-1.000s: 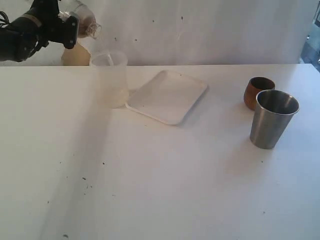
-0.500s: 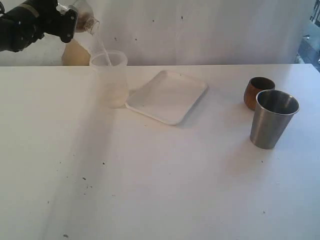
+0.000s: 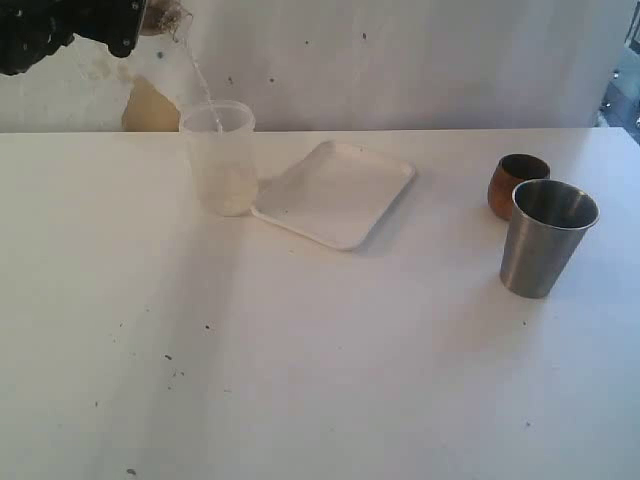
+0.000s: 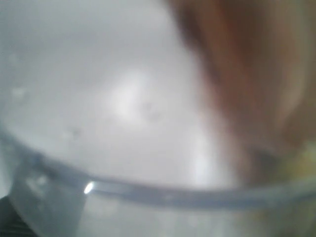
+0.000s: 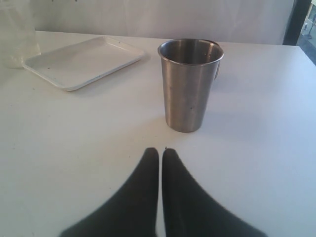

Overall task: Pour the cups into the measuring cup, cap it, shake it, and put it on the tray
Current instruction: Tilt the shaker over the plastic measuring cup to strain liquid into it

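Note:
My left gripper (image 3: 138, 20) is at the top left edge of the exterior view, shut on a clear plastic vessel, which is tilted and mostly cut off. A thin stream (image 3: 200, 82) falls from its spout end into a frosted cup (image 3: 220, 160). The left wrist view shows only a blurred clear rim (image 4: 163, 190). The steel tumbler (image 3: 546, 237) and wooden cup (image 3: 517, 183) stand upright at the right. The white tray (image 3: 335, 193) lies beside the frosted cup. My right gripper (image 5: 160, 150) is shut and empty, well short of the tumbler (image 5: 190, 84).
A tan patch shows behind the table's far edge, on the pale wall. The tray (image 5: 81, 61) and the frosted cup (image 5: 17, 34) also show far off in the right wrist view. Small dark specks (image 3: 170, 370) dot the white tabletop.
The left gripper has risen up with the clear vessel, now partly out of frame. The stream into the frosted cup has grown longer. The right arm has not moved.

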Robot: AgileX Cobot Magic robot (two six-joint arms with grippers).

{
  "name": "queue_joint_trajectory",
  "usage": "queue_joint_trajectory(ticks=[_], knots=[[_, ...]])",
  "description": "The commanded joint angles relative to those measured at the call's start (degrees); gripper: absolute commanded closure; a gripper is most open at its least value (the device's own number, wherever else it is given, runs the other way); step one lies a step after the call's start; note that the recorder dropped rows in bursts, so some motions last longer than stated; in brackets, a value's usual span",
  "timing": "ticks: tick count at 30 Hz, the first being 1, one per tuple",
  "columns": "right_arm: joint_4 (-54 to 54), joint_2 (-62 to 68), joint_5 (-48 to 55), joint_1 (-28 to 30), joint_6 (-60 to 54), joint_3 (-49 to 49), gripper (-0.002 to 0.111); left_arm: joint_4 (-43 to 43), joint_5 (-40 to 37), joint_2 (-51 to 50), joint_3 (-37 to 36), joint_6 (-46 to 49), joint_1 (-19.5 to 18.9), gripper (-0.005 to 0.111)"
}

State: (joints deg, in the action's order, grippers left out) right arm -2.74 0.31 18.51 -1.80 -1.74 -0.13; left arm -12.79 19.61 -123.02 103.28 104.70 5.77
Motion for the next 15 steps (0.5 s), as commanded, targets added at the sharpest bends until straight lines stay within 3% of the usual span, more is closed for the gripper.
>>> queue_joint_trajectory(ticks=[1, 15], knots=[[-0.1, -0.31, -0.5, 0.17, 0.06, 0.13, 0.106, -0.57, 1.51, 1.72, 0.85, -0.71, 0.25, 0.107], [-0.1, -0.31, -0.5, 0.17, 0.42, 0.13, 0.106, -4.65, 1.7, 1.72, 0.85, -0.71, 0.25, 0.107]])
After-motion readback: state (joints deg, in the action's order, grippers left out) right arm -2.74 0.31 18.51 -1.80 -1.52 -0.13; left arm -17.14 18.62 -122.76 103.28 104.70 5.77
